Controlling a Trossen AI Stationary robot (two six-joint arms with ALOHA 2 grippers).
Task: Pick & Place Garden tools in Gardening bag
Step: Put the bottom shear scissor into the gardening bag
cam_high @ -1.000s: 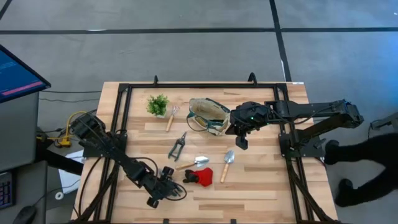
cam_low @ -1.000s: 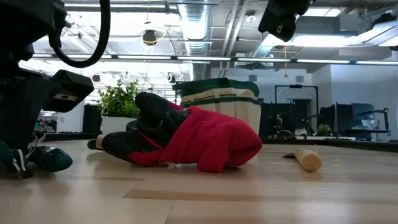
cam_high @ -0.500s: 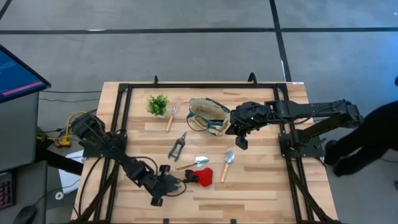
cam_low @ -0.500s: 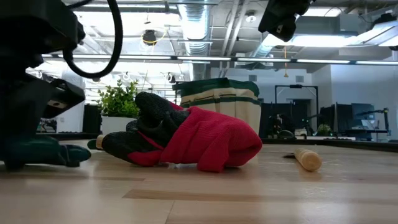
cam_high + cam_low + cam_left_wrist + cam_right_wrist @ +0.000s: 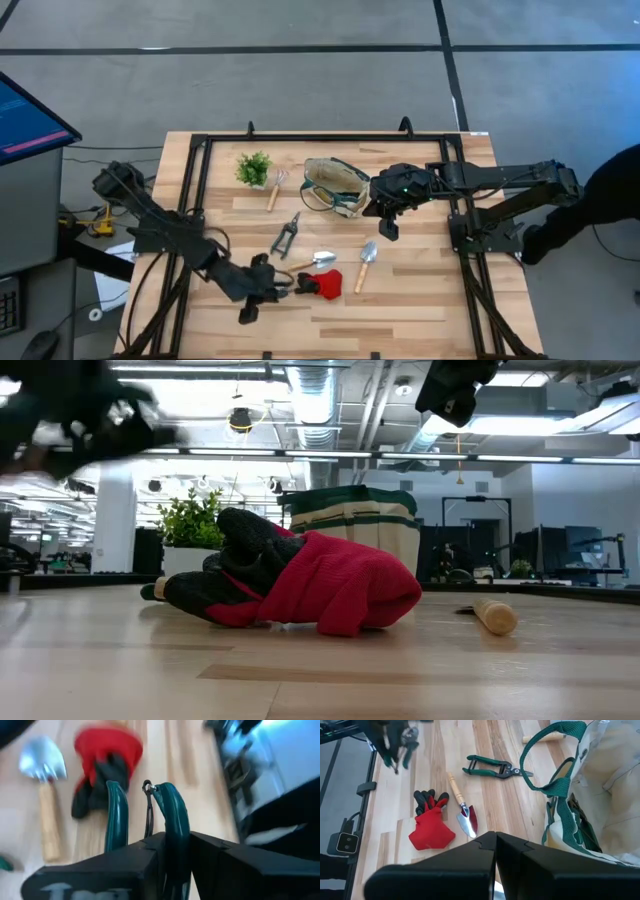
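Two trowels [image 5: 318, 260] [image 5: 366, 262], one glove [image 5: 324, 284], one bag [image 5: 335, 186], one plant [image 5: 254, 167].

The left gripper [image 5: 268, 283] sits near the table's front edge, just left of the red glove [image 5: 324, 284]. The right gripper [image 5: 386, 228] hangs just beside the gardening bag [image 5: 334, 185], on its right. Between them lie the pruning shears [image 5: 286, 236] and two trowels [image 5: 312, 262] [image 5: 365, 263]; a potted plant [image 5: 254, 167] stands left of the bag
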